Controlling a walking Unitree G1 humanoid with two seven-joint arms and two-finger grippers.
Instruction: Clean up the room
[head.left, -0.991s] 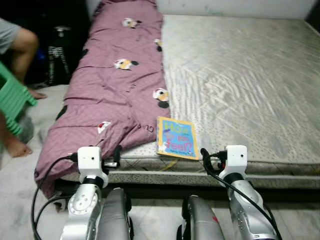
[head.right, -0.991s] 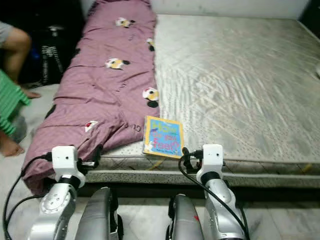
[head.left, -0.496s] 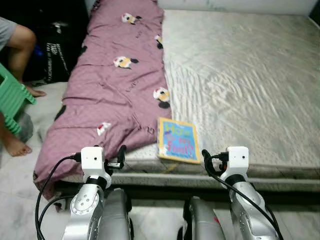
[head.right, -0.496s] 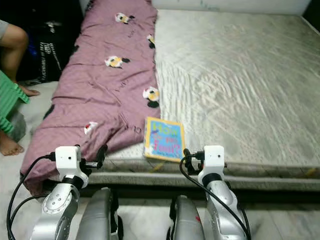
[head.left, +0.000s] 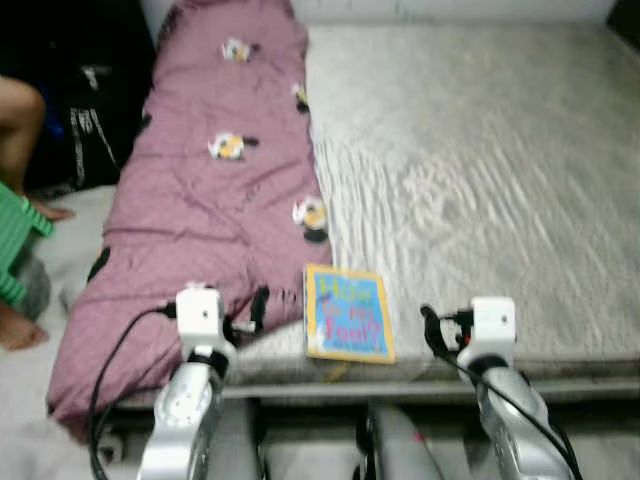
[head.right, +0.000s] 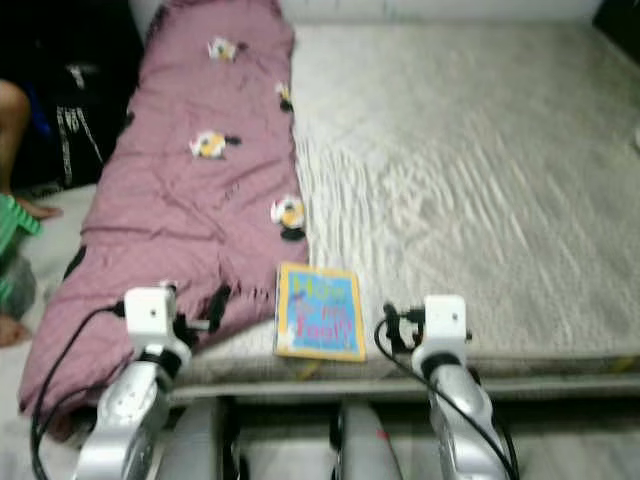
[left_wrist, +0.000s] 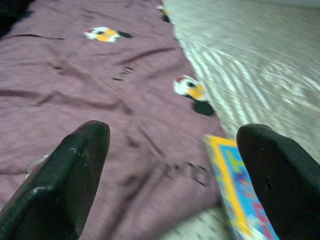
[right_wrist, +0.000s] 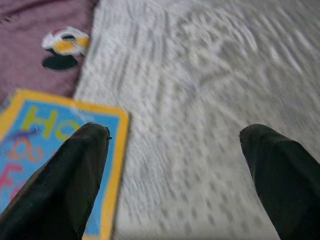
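a: where's the book?
b: the picture book (head.left: 346, 313) lies flat at the near edge of the bare mattress (head.left: 480, 170), just beside the purple blanket (head.left: 205, 210). its cover reads "how... feel?", the middle blurred.
a: the grippers?
b: left gripper (left_wrist: 175, 175) and right gripper (right_wrist: 175, 175) hover over that edge, fingers spread wide, holding nothing. a person's leg (head.left: 18, 110) is at the far left.

Evenly lit, motion-blurred frames; dark shadow at the upper left.

book (right_wrist: 55, 150) on mattress (right_wrist: 210, 100), gripper (right_wrist: 175, 170) apart
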